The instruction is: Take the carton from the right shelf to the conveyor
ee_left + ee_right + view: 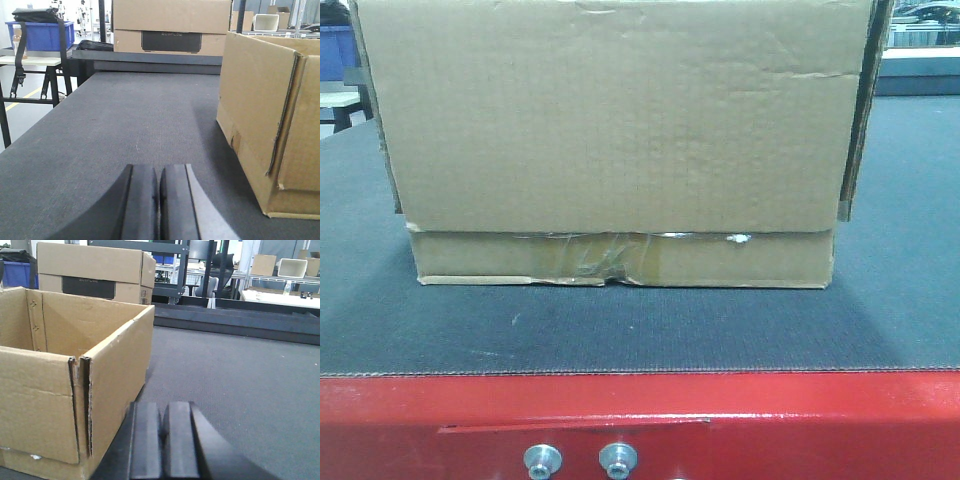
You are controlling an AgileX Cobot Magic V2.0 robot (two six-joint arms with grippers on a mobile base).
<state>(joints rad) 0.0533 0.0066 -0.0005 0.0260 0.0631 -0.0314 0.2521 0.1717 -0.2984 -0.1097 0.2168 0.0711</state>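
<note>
The brown carton stands on the dark belt of the conveyor, taped seam near its bottom, behind the red frame edge with two silver bolts. In the left wrist view the carton is to the right of my left gripper, which is shut and empty just above the belt. In the right wrist view the open-topped carton is to the left of my right gripper, also shut and empty, close beside the carton's side wall. The right shelf is out of view.
A second cardboard box sits beyond the belt's far end. A blue bin rests on a side table at the left. Shelves and white bins stand in the background. Bare belt lies right of the carton.
</note>
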